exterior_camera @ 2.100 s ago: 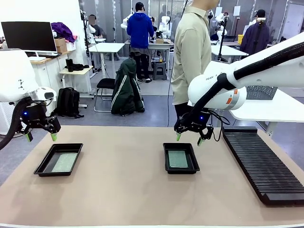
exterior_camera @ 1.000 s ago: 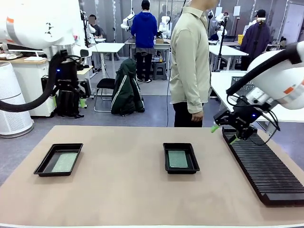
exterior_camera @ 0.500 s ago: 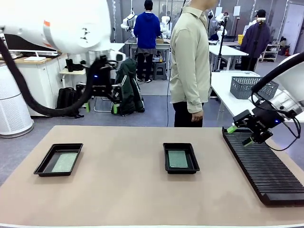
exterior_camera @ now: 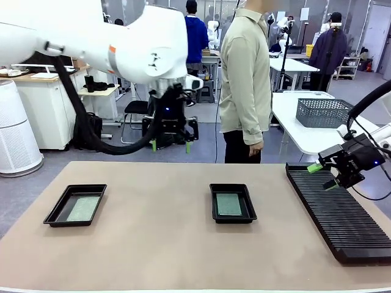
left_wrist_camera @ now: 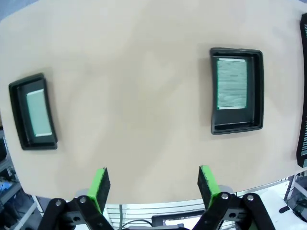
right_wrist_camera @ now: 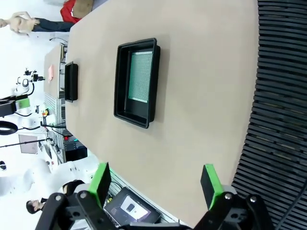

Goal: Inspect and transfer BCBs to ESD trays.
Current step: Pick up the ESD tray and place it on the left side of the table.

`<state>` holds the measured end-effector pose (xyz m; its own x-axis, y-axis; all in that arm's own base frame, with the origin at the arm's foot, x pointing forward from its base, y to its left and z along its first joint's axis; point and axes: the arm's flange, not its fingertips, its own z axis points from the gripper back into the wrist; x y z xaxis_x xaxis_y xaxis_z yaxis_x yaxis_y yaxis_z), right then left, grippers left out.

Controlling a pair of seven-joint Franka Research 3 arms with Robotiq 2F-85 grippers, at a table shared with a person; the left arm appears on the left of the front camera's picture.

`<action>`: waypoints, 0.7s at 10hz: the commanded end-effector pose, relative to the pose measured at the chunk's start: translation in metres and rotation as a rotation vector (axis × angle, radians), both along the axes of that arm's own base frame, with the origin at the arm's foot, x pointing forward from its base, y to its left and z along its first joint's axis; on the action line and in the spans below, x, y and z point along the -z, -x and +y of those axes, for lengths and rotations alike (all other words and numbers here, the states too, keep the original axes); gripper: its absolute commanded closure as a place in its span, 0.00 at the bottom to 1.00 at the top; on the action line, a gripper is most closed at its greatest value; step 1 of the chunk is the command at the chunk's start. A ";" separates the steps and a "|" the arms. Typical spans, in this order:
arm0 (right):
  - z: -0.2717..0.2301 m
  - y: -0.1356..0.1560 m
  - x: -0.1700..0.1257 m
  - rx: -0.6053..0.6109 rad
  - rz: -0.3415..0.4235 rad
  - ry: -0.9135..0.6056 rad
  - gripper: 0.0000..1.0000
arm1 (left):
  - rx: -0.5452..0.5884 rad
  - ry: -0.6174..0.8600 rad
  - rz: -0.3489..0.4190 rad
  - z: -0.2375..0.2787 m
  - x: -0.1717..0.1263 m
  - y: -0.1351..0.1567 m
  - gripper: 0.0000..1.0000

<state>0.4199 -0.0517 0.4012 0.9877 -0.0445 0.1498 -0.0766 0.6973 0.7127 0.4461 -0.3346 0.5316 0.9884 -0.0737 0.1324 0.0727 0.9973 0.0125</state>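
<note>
Two ESD trays [left_wrist_camera: 236,90] [left_wrist_camera: 32,111] from above, BCBs [left_wrist_camera: 232,83] inside.

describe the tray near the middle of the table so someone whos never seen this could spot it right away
Start from the long ribbed black rack along the table's right side. Just left of it, near the table's middle, sits a shallow black ESD tray with a green BCB lying flat inside. The other black tray looks alike but sits far off by the left edge.
</note>
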 end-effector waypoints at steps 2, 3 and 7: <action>-0.012 0.000 0.008 -0.024 -0.029 -0.084 0.00 | 0.049 -0.004 -0.029 -0.034 0.017 -0.016 0.02; -0.014 -0.001 0.010 -0.017 -0.030 -0.124 0.00 | 0.055 0.001 -0.031 -0.042 0.023 -0.017 0.02; -0.010 0.002 0.005 -0.009 -0.012 -0.059 0.00 | 0.088 0.008 -0.032 -0.069 0.049 -0.020 0.02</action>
<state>0.4179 -0.0604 0.3941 0.9861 -0.0507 0.1580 -0.0900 0.6360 0.7664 0.4613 -0.3981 0.4882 0.9766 -0.1667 0.1362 0.1696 0.9855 -0.0094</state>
